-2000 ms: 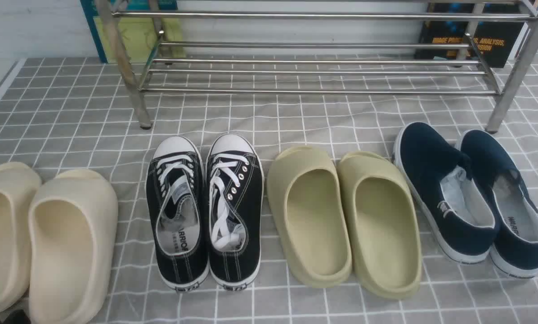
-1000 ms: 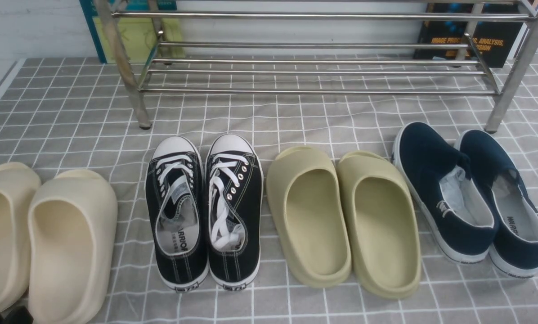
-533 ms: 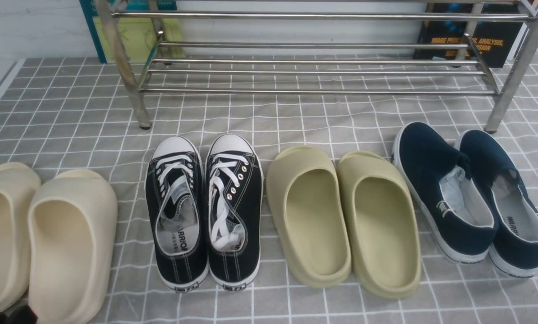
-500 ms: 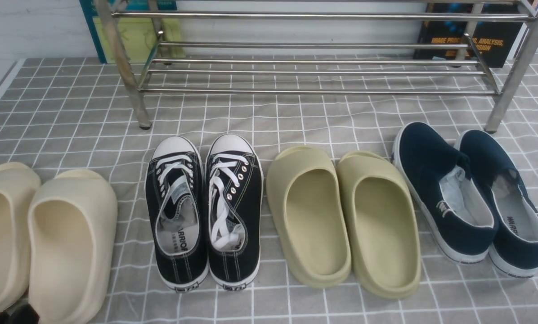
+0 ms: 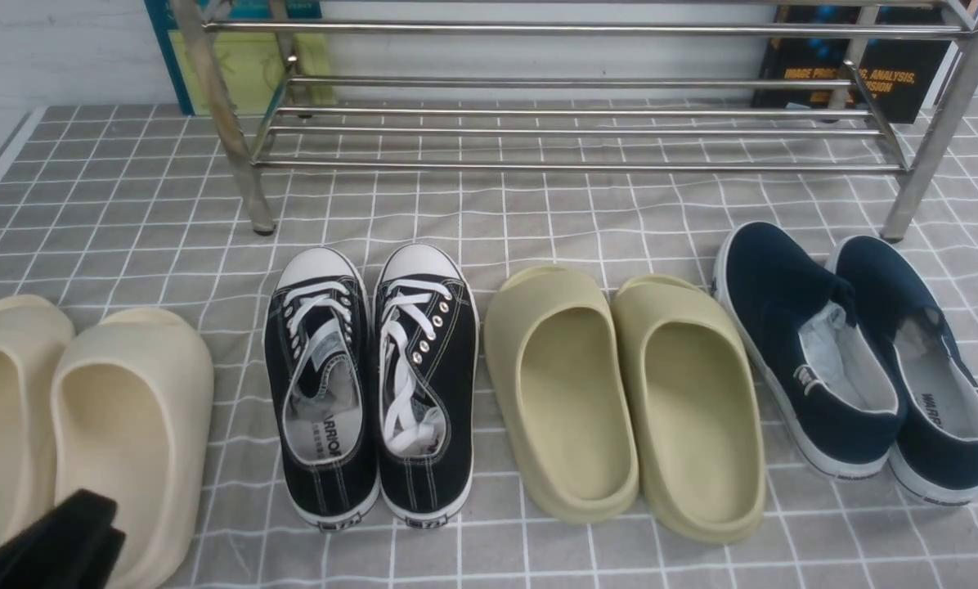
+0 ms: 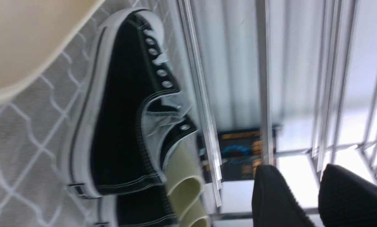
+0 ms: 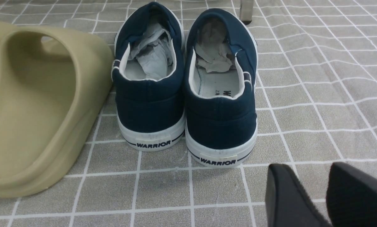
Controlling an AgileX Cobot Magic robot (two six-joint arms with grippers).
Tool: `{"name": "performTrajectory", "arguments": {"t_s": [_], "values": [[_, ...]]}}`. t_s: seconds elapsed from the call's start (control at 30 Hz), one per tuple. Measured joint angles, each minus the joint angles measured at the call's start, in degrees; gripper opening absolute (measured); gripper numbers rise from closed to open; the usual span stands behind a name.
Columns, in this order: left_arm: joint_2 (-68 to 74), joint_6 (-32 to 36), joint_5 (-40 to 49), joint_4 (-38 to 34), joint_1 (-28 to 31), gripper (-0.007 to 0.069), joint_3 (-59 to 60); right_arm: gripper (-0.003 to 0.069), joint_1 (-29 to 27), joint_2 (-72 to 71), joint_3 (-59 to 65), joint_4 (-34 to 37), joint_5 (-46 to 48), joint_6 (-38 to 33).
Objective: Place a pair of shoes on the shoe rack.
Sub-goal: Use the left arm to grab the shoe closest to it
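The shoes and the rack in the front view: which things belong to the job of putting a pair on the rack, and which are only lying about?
For the job:
- black lace-up sneakers
- metal shoe rack

Just lying about:
- cream slippers
- olive slippers
- navy slip-ons
- two books behind the rack, one, other

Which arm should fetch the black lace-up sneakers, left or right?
Left, I'd say: its pincer is part open and nearer the sneakers, while the right pincer is by the navy slip-ons.
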Motion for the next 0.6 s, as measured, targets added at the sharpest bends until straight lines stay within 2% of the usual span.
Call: {"name": "performTrajectory", "arguments": {"t_s": [0.2, 0.33, 0.43, 0.5, 0.6], "values": [[0.0, 1.4, -0.3, -1.9, 0.0, 0.0239, -0.2, 0.0239, 0.0, 0.0, 0.0, 0.0, 0.0, 0.0], [0.0, 9.6, 4.9, 0.9, 0.0, 0.0236, -6.6, 0.0239, 0.0, 0.0, 0.0, 0.0, 0.0, 0.0], [0.9, 12.7, 8.5, 6.0, 0.0, 0.0209, -11.7, 0.0239, 0.0, 0.0, 0.0, 0.0, 0.0, 0.0], [6.5, 13.3, 14.8, 16.2, 0.0, 0.0125, -18.8, 0.0239, 0.0, 0.0, 0.0, 0.0, 0.0, 0.0], [12.9, 12.0, 20.9, 26.0, 0.0, 0.0035, -24.2, 0.0239, 0.0, 0.0, 0.0, 0.0, 0.0, 0.0]]}}
